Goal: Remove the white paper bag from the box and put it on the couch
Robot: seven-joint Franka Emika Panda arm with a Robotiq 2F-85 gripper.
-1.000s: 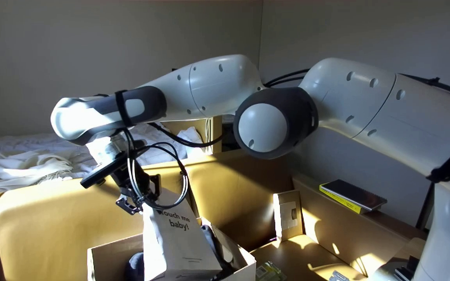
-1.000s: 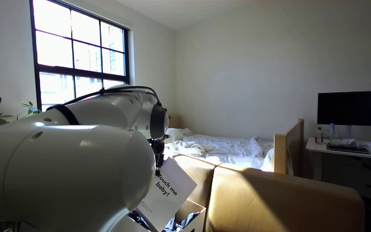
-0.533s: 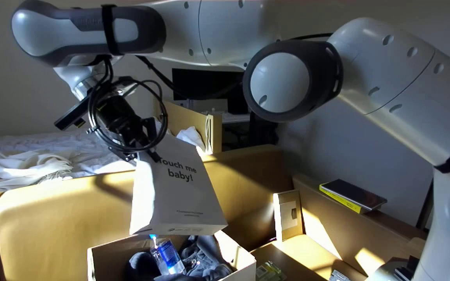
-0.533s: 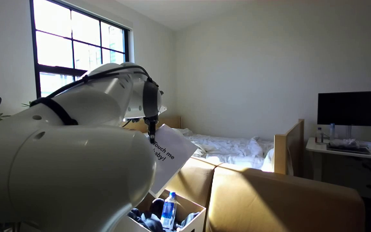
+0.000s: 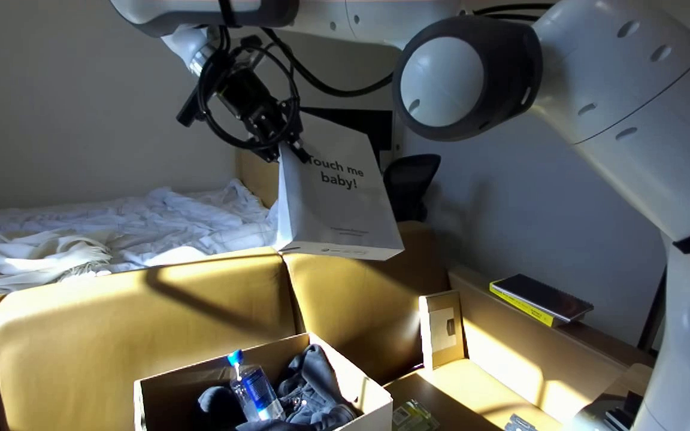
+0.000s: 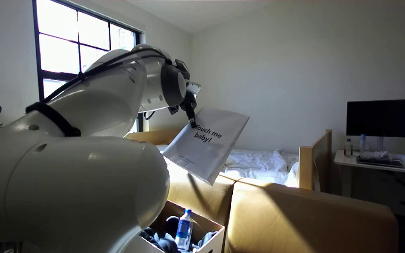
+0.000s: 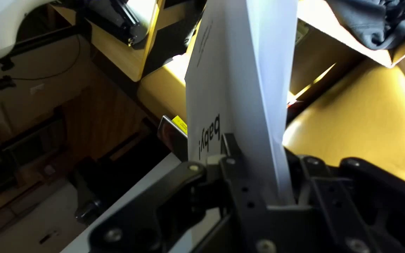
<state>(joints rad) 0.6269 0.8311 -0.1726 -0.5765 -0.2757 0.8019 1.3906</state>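
My gripper [image 5: 288,154] is shut on the upper edge of the white paper bag [image 5: 342,209], which hangs tilted in the air, printed "Touch me baby!". The bag [image 6: 206,151] and gripper [image 6: 192,123] also show in an exterior view. In the wrist view, the fingers [image 7: 258,147] stand on both sides of the bag [image 7: 251,88]. The brown cardboard box [image 5: 375,413] is below and apart from the bag. The mustard-tan couch [image 5: 141,305] has its back cushions behind the box; the bag is about level with the top of the backrest.
The box holds a blue-capped bottle [image 5: 255,392] and dark clothing [image 5: 315,383]. A flat cardboard piece [image 5: 442,329] leans upright at the couch's corner. A notebook and yellow book [image 5: 539,299] lie on the armrest. A bed [image 5: 123,227] stands behind the backrest.
The gripper has lifted the bag up out of the box, then higher and to the right in both exterior views. The bottle in the box has come into view.
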